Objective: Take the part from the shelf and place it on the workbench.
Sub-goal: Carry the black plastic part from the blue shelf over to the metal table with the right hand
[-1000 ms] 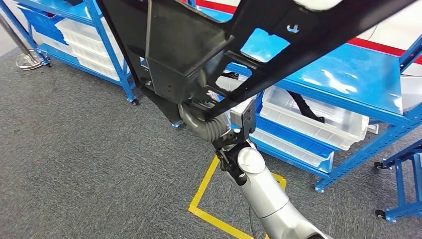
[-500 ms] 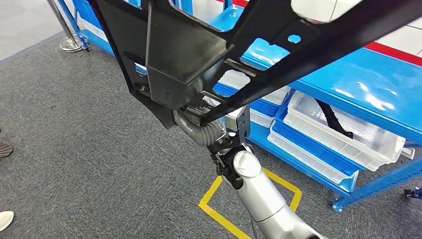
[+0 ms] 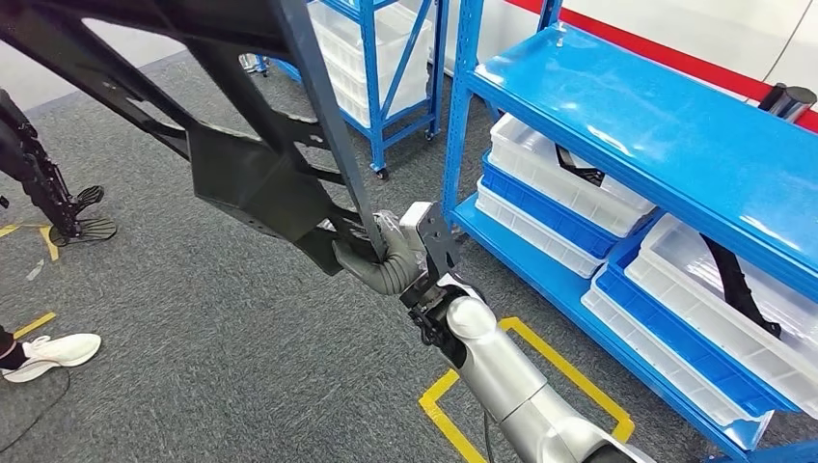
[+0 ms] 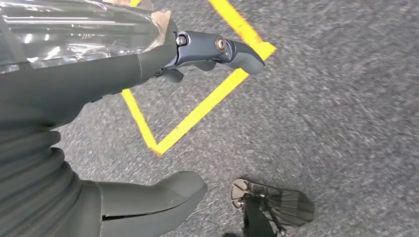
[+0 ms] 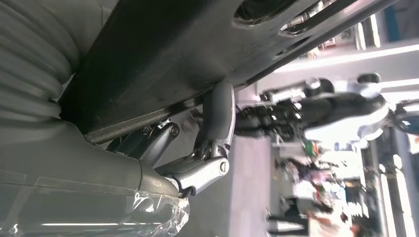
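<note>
A large black frame-like part (image 3: 241,183) hangs in front of me in the head view, reaching from the upper left down to my right hand (image 3: 374,256). That hand grips the part's lower edge from below, its silver arm coming up from the bottom. In the right wrist view the part (image 5: 173,59) lies across the hand and the fingers (image 5: 217,118) curl up against its underside. My left hand (image 4: 99,84) hangs over the grey carpet with thumb and fingers apart, holding nothing.
A blue shelf (image 3: 637,125) with white bins (image 3: 555,188) stands to the right. A second blue rack (image 3: 386,68) is behind. Yellow tape (image 3: 540,347) marks the carpet. A person's white shoe (image 3: 48,352) and another robot's dark leg (image 3: 43,183) are at the left.
The whole picture has shifted: the camera has turned, so the shelf now sits to the right and more floor shows on the left. My right hand still holds the part.
</note>
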`<act>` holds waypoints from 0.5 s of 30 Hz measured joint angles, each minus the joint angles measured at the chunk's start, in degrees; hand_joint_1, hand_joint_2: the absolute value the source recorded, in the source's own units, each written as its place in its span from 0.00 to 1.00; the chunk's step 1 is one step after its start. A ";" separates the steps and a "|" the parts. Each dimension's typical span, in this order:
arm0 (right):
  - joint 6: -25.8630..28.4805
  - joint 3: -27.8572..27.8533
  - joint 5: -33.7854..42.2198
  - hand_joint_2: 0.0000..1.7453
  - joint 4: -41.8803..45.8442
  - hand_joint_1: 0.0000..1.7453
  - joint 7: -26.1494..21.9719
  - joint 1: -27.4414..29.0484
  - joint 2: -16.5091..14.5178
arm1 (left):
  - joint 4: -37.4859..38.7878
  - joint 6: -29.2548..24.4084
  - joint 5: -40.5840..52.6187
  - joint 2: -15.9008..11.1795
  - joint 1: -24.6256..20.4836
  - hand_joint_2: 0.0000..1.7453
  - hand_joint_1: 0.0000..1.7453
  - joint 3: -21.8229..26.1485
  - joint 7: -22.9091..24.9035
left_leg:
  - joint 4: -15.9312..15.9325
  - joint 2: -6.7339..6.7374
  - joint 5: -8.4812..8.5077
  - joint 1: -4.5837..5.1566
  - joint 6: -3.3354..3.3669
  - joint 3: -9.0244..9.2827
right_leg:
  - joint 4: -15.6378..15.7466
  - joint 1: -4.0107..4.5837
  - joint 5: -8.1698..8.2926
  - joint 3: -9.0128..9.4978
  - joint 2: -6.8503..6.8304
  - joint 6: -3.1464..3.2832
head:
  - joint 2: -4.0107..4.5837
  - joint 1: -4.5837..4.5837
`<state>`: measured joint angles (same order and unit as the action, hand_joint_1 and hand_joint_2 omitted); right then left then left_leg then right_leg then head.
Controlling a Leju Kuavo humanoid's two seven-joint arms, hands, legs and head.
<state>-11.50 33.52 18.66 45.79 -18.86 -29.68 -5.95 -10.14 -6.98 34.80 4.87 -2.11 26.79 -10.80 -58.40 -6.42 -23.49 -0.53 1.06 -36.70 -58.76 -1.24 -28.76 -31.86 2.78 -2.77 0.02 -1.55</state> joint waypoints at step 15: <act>0.82 0.52 -1.31 1.00 -6.46 1.00 -0.16 -1.30 -1.56 | 0.00 -0.66 0.55 0.15 -0.14 1.00 0.00 0.31 -0.08 | -0.94 10.34 -1.49 0.40 -1.09 0.10 | 0.29 1.35 -0.01 0.22 -8.65 2.03 | 0.00 0.09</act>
<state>-10.68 34.04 17.35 39.33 -19.02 -30.98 -7.51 -10.14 -7.64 35.34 5.02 -2.25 27.09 -10.87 -59.34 3.92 -24.98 -0.13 -0.02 -36.60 -58.47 0.11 -28.78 -31.64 -5.87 -0.75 0.02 -1.46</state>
